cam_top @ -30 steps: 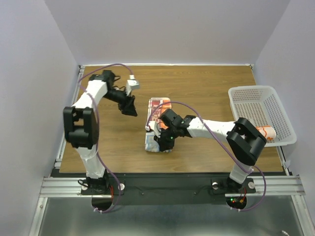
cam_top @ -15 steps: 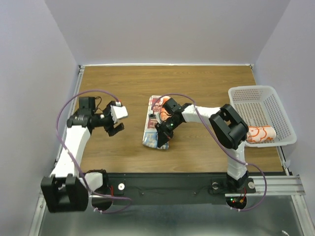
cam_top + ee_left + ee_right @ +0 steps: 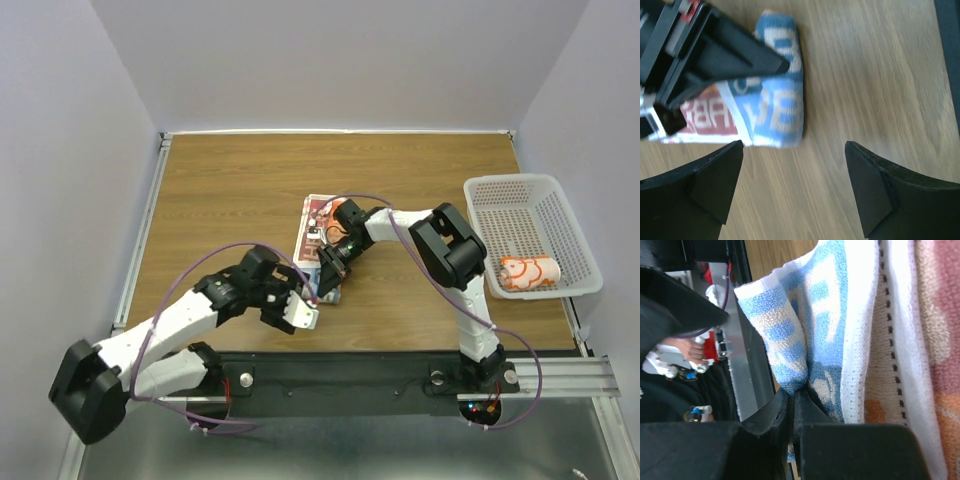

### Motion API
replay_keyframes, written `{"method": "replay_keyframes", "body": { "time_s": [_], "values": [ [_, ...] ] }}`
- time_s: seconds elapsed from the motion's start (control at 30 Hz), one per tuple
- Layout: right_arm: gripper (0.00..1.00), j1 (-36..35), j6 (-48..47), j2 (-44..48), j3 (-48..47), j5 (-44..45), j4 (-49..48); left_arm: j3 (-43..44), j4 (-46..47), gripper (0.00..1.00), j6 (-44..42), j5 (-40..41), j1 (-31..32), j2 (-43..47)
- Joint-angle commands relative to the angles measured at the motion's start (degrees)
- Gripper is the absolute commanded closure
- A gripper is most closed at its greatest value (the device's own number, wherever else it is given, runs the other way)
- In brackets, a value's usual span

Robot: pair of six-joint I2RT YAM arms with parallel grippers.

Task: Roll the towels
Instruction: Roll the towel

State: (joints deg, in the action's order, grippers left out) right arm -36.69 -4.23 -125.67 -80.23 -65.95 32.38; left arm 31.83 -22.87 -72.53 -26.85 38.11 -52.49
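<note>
From above, one towel lies in the middle of the wooden bench, its far end flat and showing red print. Its near end is bunched up under the right gripper, which reaches in from the right. The left gripper sits low at the towel's near end, just beside it, with its arm stretched across the lower left of the frame. At the right edge stands a white perforated basket, and a rolled towel lies in its near corner – white with orange print.

The left wrist view shows the left gripper's two dark fingers spread wide at the bottom corners, nothing between them but bare wood. Ahead, upper left, lies the doubled-over end of the towel with its blue lettering, and the black body of the right gripper is pressed on top of it.

The right wrist view is very close – the right gripper is pinched tight on a fold of blue-and-white terry, and the rest of the towel fills the right half of the frame.
</note>
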Motion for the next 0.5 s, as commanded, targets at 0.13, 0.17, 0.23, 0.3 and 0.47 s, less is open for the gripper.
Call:
{"method": "replay_keyframes", "body": {
  "time_s": [0.13,0.17,0.23,0.3,0.47],
  "values": [
    [0.93,1.3,2.1,-1.9,-2.3,-3.7,1.0,0.4,17.7,0.18,7.5,14.4,11.2,-12.5],
    [0.93,1.3,2.2,-2.2,-2.4,-4.1,1.0,0.6,19.1,0.18,8.2,15.0,11.6,-13.3],
    [0.92,1.4,2.5,-2.5,-2.7,-4.5,1.1,0.9,19.7,0.2,8.7,15.3,12.9,-16.0],
    [0.92,1.4,2.6,-2.7,-2.7,-4.6,1.1,0.7,21.0,0.23,9.1,15.9,13.2,-17.6],
    [0.92,1.4,2.6,-2.7,-2.4,-5.0,1.3,0.0,23.8,0.29,10.2,18.1,13.4,-22.0]
  ]
}}
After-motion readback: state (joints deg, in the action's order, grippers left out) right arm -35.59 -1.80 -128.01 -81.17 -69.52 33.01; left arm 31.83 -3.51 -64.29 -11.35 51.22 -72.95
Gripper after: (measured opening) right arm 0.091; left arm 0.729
